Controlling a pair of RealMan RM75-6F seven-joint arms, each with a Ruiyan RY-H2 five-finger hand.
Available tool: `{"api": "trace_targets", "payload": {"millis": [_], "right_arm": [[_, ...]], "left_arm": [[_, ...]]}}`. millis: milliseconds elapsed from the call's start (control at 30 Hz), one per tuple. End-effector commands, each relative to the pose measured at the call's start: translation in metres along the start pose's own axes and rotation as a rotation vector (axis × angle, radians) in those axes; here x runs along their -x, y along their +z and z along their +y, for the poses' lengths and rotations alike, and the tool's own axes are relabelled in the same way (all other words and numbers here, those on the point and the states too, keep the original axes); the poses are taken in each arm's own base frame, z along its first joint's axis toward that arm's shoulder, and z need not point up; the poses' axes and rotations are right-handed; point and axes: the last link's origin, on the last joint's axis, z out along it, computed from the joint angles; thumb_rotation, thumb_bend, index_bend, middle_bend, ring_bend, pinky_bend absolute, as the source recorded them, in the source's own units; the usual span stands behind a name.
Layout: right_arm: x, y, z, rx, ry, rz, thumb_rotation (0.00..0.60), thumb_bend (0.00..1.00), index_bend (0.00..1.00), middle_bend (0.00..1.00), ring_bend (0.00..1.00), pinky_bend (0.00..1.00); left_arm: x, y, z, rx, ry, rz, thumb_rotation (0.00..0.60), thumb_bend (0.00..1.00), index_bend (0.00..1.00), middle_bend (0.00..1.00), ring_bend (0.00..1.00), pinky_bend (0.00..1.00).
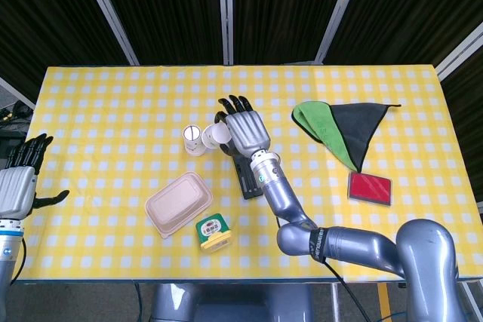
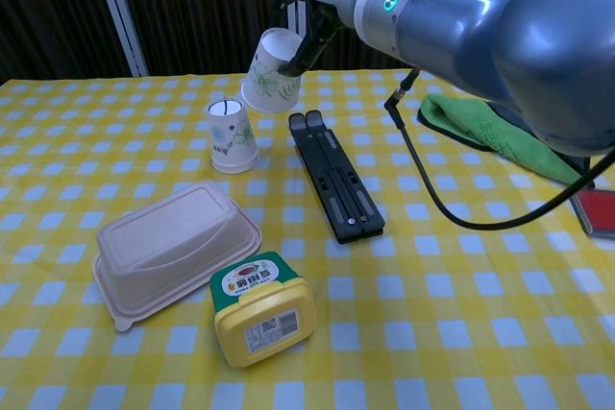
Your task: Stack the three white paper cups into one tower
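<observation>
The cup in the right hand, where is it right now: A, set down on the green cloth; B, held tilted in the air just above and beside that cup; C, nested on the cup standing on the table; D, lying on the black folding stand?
B: the right hand holds the cup tilted in the air, just up and to the right of the standing cup, not yet on it.

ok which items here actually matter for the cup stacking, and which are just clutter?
In play:
- held paper cup, gripped by the right hand
- upside-down paper cup on the table
No third cup visible.

Clutter:
- black folding stand
- beige clamshell box
- yellow tub with green lid
- green and black cloths
- red card
</observation>
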Motion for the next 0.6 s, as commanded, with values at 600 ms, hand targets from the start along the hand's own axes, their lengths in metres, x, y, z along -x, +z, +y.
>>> {"api": "trace_targets", "payload": {"millis": [600], "right_arm": [[0.030, 0.035, -0.032, -0.036, 0.006, -0.015, 0.600, 0.21, 0.44, 0.11, 0.00, 0.00]], "left_arm": [[0.004, 0.005, -0.005, -0.015, -0.018, -0.029, 0.600, 0.14, 0.00, 0.00, 0.00, 0.00]]}}
